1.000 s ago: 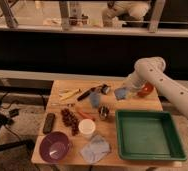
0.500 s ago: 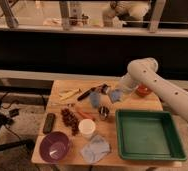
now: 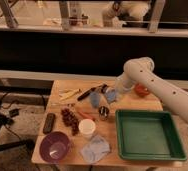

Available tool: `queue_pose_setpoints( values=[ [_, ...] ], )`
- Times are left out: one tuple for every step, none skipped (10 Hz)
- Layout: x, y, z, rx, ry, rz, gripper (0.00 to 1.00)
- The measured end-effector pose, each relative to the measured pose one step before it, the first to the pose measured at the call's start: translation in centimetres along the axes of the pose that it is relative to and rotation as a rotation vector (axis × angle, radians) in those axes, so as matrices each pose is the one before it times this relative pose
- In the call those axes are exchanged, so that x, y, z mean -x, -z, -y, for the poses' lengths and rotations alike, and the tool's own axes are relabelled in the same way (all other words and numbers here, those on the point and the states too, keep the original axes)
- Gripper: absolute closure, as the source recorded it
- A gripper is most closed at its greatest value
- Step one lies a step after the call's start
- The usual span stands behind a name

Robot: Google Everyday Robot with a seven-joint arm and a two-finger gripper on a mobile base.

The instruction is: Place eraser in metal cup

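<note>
Camera view: pincer (image 3: 112, 95) over far-middle desk (image 3: 132, 159), clamped on blue-grey eraser (image 3: 110, 96); metal cup (image 3: 104, 112) just nearer and slightly left, below pincer.

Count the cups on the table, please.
2. The white paper cup stands near the front edge; the metal cup is behind it, beside the green tray. The tool, shut, is just behind the metal cup.
</note>
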Motion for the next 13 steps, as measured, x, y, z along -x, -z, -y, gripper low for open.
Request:
queue_pose_setpoints(
  values=[
    [0.512,0.06,0.047,0.00411,0.01428,0.00968,0.94],
    [0.166,-0.078,0.033,0.0026,0.00327,0.00283,0.94],
    [-0.016,0.014,-0.024,0.00014,-0.00036,-0.00009,0.94],
    [-0.095,0.045,-0.08,-0.00024,-0.00187,-0.00069,0.94],
    [-0.02,0.009,-0.017,-0.00007,-0.00036,-0.00015,0.94],
    [0.02,-0.008,0.018,0.00001,0.00032,0.00016,0.94],
    [0.039,-0.019,0.033,0.00012,0.00077,0.00027,0.94],
    [0.043,-0.022,0.033,0.00013,0.00085,0.00036,0.94],
    [0.038,-0.016,0.036,0.00006,0.00076,0.00021,0.94],
    [0.017,-0.014,-0.023,0.00046,0.00043,0.00011,0.94],
    [0.139,0.002,0.006,-0.00031,0.00703,0.00262,0.94],
    [0.375,-0.063,-0.084,0.00169,0.01325,0.00554,0.94],
    [1.126,-0.239,0.142,0.00155,0.02408,0.01047,0.94]
  ],
)
